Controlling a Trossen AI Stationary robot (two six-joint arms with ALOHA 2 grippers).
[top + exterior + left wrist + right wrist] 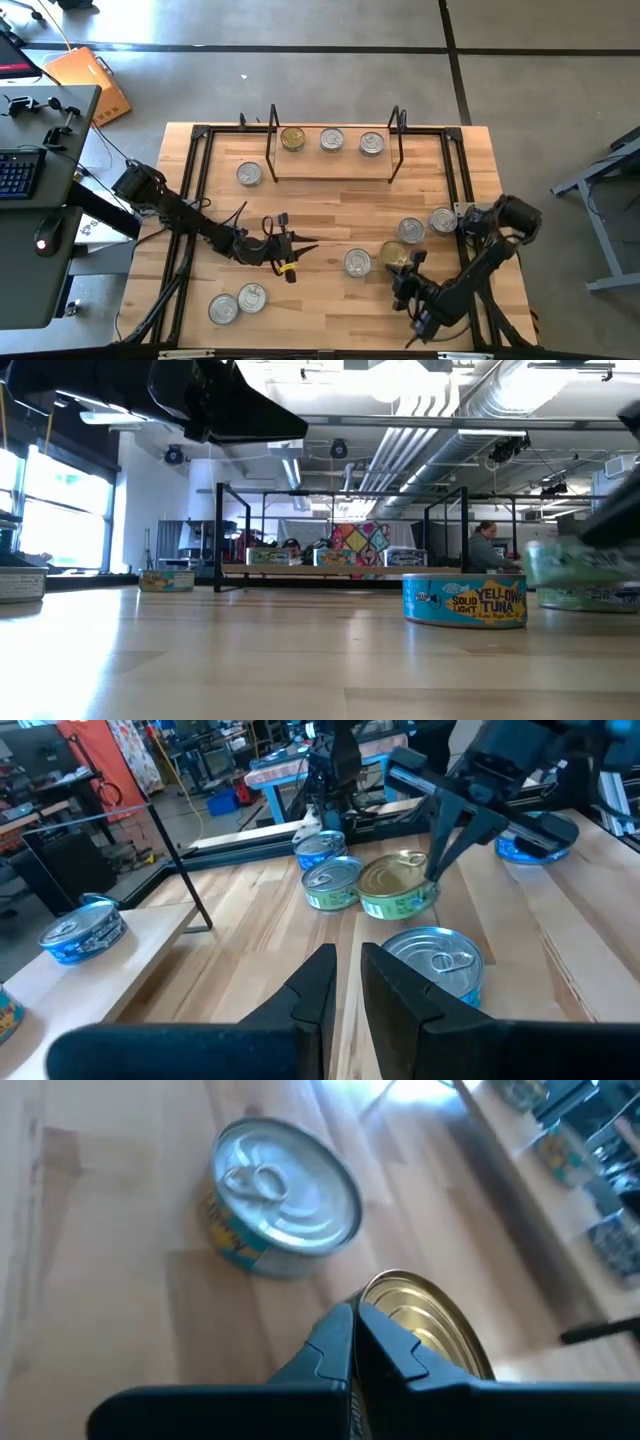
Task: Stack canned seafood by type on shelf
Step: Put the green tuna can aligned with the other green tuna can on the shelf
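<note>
The shelf (333,178), a low light-wood board between two black wire end frames, stands at the far middle of the wooden surface (320,215) and carries three tins in a row: a gold-lidded tin (292,139) at its left end, a silver-lidded tin (332,140) in the middle and another silver one (371,144) toward its right end. A lone silver tin (249,174) sits on the surface just off the shelf's left frame. The right tool (401,272) is near the right front of the surface with its fingers pressed onto the rim of a gold-lidded can (394,255); in the right wrist view the two dark fingers (335,1342) close almost together over that can's edge (425,1320), and in the low view the can appears raised a little off the wood, though it is blurred. Just beside it rests a silver-lidded yellow tuna tin (357,263), whose label shows in the low view (465,600). Two more silver tins, one (411,231) and another (442,220), lie near the right arm's base side. The left tool (290,252) hovers left of centre with its fingers (318,982) drawn near together and nothing between them, pointing toward the tuna tin (437,960). A pair of silver tins, one (223,309) touching the other (252,298), sits at the front left corner.
</note>
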